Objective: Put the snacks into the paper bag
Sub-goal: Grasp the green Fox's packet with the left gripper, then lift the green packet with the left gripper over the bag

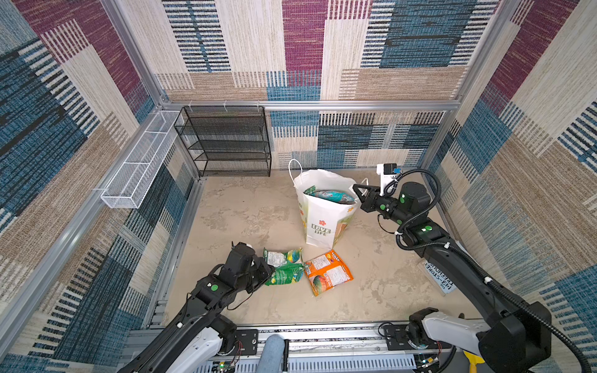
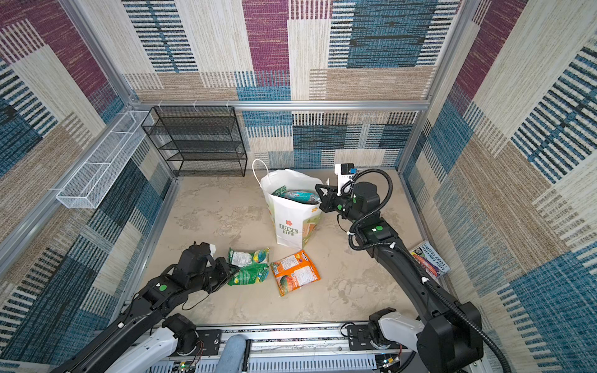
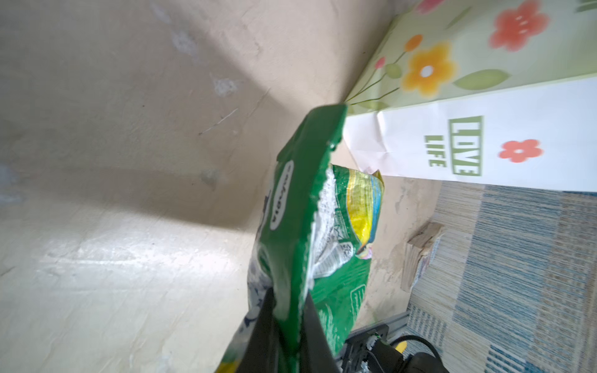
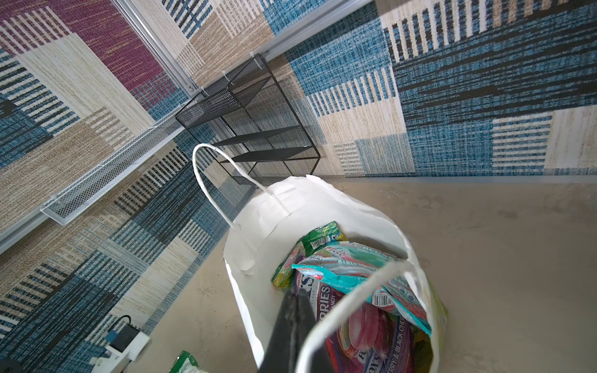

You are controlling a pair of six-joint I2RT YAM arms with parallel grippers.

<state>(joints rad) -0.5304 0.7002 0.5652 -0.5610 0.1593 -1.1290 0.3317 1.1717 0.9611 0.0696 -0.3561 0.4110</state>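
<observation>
Most of the job looks done — the paper bag (image 1: 323, 226) stands upright on the floor (image 1: 242, 210) with at least four snacks (image 4: 352, 274) inside, green, teal and purple among them. Two more are just in front of it: an orange packet and a green packet (image 1: 284, 257). My left gripper (image 3: 287, 297) is pinched shut on the green packet's edge. My right gripper (image 1: 357, 189) is shut at the bag's rim — probably on the paper, though the handle (image 4: 368, 284) hides that.
</observation>
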